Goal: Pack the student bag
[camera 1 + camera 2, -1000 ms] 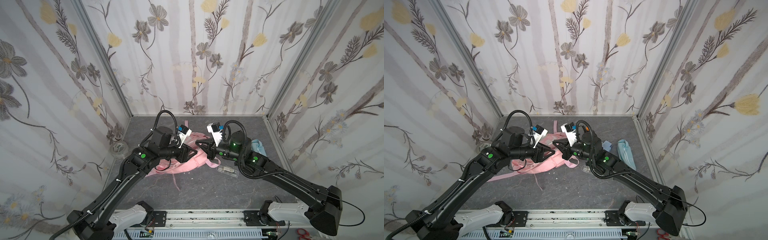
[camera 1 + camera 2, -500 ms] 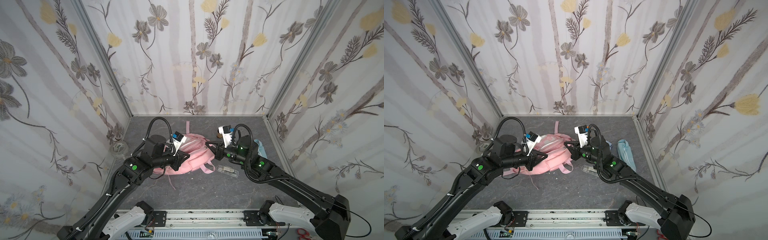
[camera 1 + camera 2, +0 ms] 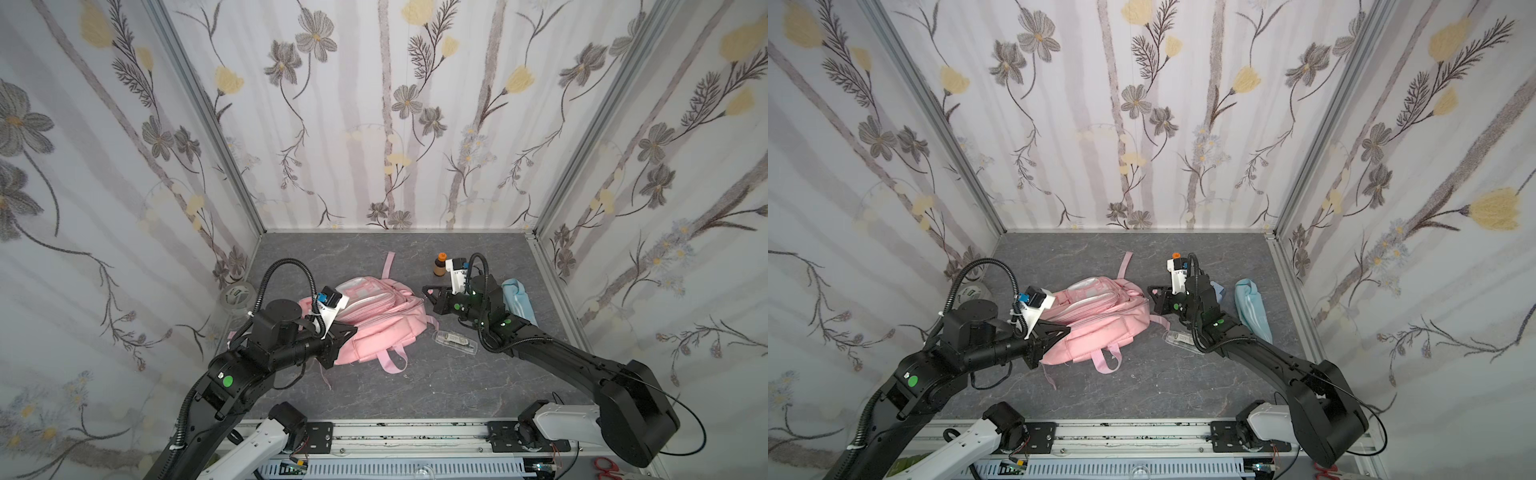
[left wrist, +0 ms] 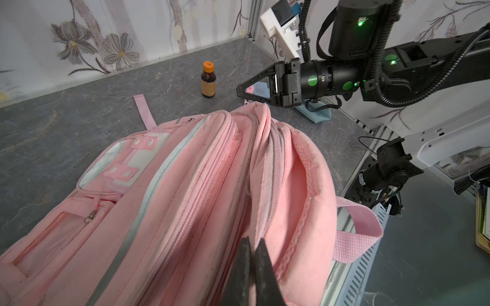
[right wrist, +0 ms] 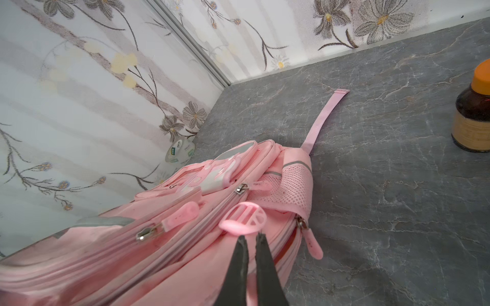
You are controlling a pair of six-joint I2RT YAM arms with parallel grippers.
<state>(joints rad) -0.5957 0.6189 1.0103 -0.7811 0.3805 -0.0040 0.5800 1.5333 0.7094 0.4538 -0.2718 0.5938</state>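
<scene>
**Bag set down and stretched between the two grippers**

The left gripper [image 4: 253, 245] has just closed the last bit. Its jaws are pressed together on a raised seam of the student bag [image 3: 384, 322], and a fold of pink fabric appears to be nipped between them. The right gripper [image 5: 251, 238] is clamped almost flat at the bag's opposite end, with a sliver of pink between its fingers, just behind a round zipper pull [image 5: 245, 218]. Which piece it pinches I cannot tell.

A second ago the two grippers are close together over the middle, with the bag bunched and lifted between them. Now they are drawn apart. The bag lies spread on the grey table [image 3: 415, 386], left of centre, with its front pockets up. The fabric between the grippers runs as a taut ridge. Beside that ridge, in the left wrist view, the main compartment gapes a little.

I judge this to be the opening step, with the bag's mouth being worked apart, and no packing has begun. The brown bottle [image 3: 439, 266], the clear flat case [image 3: 455, 341], the light-blue pouch [image 3: 521, 301] and the tape roll [image 3: 237, 294] all lie outside the bag. The gap looks too narrow for them yet.
</scene>
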